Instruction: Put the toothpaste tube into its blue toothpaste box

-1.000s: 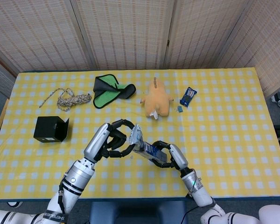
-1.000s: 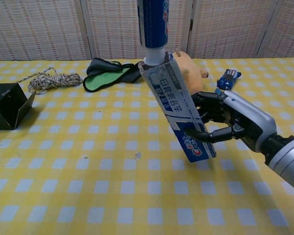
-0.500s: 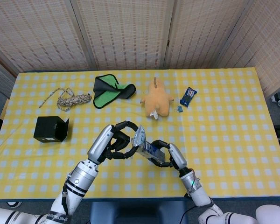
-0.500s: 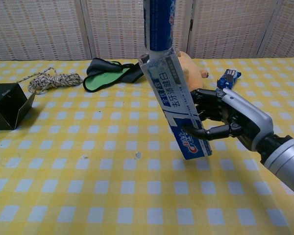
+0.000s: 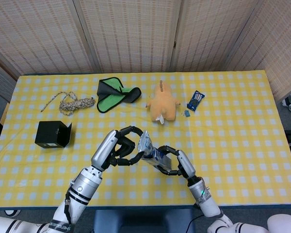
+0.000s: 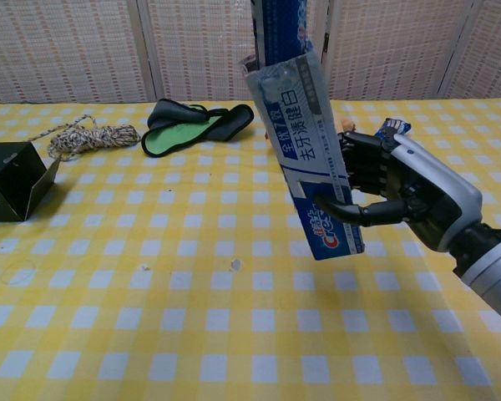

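Note:
My right hand [image 6: 405, 194] grips the blue and silver toothpaste box [image 6: 311, 159] near its lower end and holds it almost upright above the table, open end up. The blue toothpaste tube [image 6: 279, 29] comes down from the top of the chest view, and its lower end sits inside the box's open mouth. In the head view my left hand [image 5: 117, 146] holds the tube [image 5: 145, 141] at the box's open end, right beside my right hand [image 5: 177, 163] and the box [image 5: 156, 155]. The chest view does not show my left hand.
On the yellow checked tablecloth [image 5: 233, 136] lie a black open box [image 5: 52, 134] at the left, a coil of rope [image 5: 72, 103], a green and black cloth [image 5: 114, 93], an orange plush toy [image 5: 163, 104] and a small blue packet [image 5: 195, 100].
The tube's white cap end has disappeared into the box mouth and the tube sits deeper. My right hand has raised the box and stood it more upright.

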Robot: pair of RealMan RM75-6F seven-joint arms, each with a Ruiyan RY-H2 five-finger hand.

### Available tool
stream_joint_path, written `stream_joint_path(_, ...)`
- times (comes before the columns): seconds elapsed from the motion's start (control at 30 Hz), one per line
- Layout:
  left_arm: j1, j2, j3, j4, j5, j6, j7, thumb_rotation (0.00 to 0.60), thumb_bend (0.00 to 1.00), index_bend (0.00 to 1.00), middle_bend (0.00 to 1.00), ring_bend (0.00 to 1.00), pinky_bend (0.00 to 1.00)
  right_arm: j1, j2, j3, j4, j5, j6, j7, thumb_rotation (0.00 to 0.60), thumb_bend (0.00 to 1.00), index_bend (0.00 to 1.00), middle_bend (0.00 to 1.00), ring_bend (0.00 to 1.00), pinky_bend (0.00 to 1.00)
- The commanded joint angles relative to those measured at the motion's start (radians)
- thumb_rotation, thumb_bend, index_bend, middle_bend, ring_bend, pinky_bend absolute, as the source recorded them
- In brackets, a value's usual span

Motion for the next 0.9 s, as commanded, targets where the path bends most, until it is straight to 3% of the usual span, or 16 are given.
stream_joint_path(0.03,-0.001,-0.004,-0.001,0.0,-0.001,0.005,0.002,0.6,0.44,1.0,1.0,1.0,1.0,-0.001,0.006,0.002,-0.007,-0.001,0.008,0.009,0.6,0.35,0.54,0.41,0.42,0.42)
stream_joint_path(0.5,-0.001,-0.018,0.017,0.0,-0.013,0.008,0.017,0.6,0.44,0.98,1.0,1.0,1.0,0.005,0.014,0.01,-0.043,-0.006,0.026,0.041,0.6,0.35,0.54,0.41,0.41,0.42)
stream_joint_path(0.57,-0.001,-0.017,0.021,0.0,-0.002,0.003,0.019,0.6,0.44,0.86,1.0,1.0,1.0,0.004,0.016,0.01,-0.049,-0.003,0.027,0.034,0.6,0.35,0.54,0.41,0.41,0.42)
stream_joint_path(0.63,0.002,-0.015,0.024,0.0,0.014,0.001,0.014,0.6,0.39,0.52,1.0,1.0,1.0,0.002,0.019,0.009,-0.052,0.0,0.027,0.032,0.6,0.35,0.54,0.41,0.42,0.42)
stream_joint_path(0.73,0.004,-0.001,0.03,0.0,0.018,-0.027,0.0,0.6,0.24,0.1,1.0,1.0,1.0,0.001,0.022,0.009,-0.055,0.003,0.027,0.028,0.6,0.35,0.54,0.41,0.42,0.42)
stream_joint_path(0.8,0.004,0.01,0.03,0.0,0.016,-0.043,-0.007,0.6,0.19,0.01,1.0,1.0,1.0,0.001,0.023,0.007,-0.057,0.002,0.026,0.027,0.6,0.35,0.54,0.41,0.42,0.42)
stream_joint_path(0.9,0.005,0.022,0.039,0.0,0.028,-0.051,0.003,0.6,0.16,0.0,1.0,1.0,1.0,0.0,0.025,0.006,-0.06,0.003,0.027,0.026,0.6,0.35,0.54,0.41,0.42,0.42)
